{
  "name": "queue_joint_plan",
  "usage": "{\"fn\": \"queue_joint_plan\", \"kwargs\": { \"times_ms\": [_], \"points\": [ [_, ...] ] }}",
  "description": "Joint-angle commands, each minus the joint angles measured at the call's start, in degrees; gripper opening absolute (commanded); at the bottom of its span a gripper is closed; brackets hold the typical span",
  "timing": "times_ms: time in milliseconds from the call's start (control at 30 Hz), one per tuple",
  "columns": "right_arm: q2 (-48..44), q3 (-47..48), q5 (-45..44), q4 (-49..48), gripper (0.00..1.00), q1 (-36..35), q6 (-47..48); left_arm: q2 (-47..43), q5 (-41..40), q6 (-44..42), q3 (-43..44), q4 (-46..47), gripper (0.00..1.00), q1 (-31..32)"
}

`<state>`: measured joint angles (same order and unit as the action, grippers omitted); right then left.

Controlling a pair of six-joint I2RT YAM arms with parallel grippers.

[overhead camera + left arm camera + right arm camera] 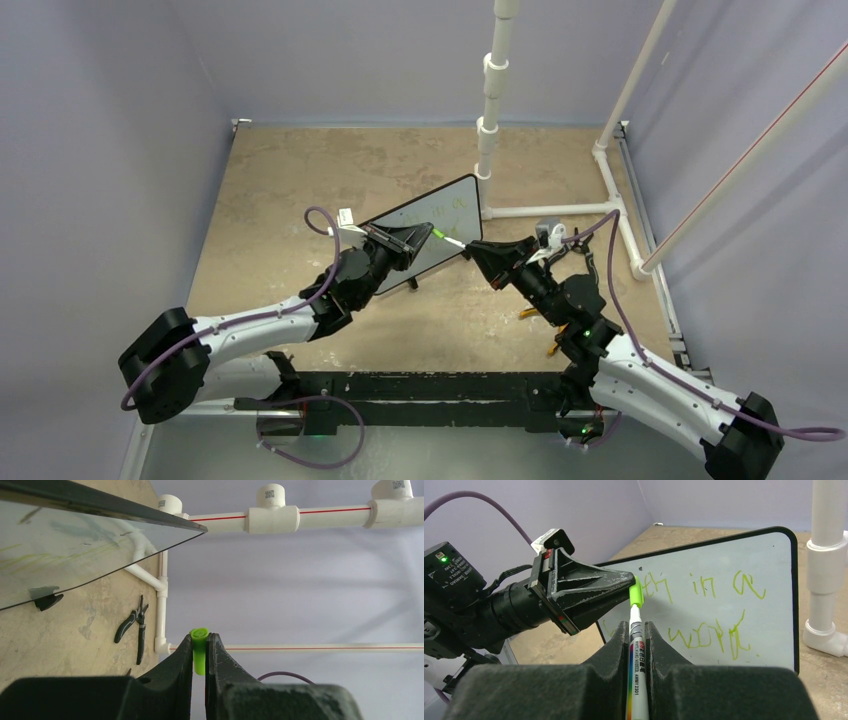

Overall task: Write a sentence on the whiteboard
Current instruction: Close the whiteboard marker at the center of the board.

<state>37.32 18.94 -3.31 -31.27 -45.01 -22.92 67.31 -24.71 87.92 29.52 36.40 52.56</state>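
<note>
The whiteboard stands tilted at the table's middle, and it shows in the right wrist view and, edge-on, in the left wrist view. The sentence is green handwriting in two lines; it looks faint from above. My left gripper is shut on a green marker cap, in front of the board's near left part. My right gripper is shut on a white marker. The marker's tip end meets the cap. The two grippers face each other.
White PVC pipes stand behind the board and run along the right side. Pliers lie on the table near the right arm. Purple-grey walls close in the table on three sides.
</note>
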Motion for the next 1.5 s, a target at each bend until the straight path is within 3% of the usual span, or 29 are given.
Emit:
{"fn": "queue_joint_plan", "kwargs": {
  "times_ms": [0,533,1067,1467],
  "points": [
    [-0.66,0.99,-0.21,-2.79,0.0,-0.34,0.07,0.26,0.48,0.1,2.0,2.71,0.0,-0.15],
    [2.98,-0.91,-1.88,-10.03,0.0,-0.58,0.88,0.64,0.98,0.21,2.73,3.79,0.0,-0.04],
    [7.72,-4.87,-12.26,-28.14,0.0,-4.64,7.93,1.43,0.23,1.69,4.77,6.28,0.0,-0.01],
    [18.06,-3.93,-15.75,-42.56,0.0,-7.37,11.06,1.77,0.55,0.78,7.36,7.97,0.0,0.33]
  ]
}}
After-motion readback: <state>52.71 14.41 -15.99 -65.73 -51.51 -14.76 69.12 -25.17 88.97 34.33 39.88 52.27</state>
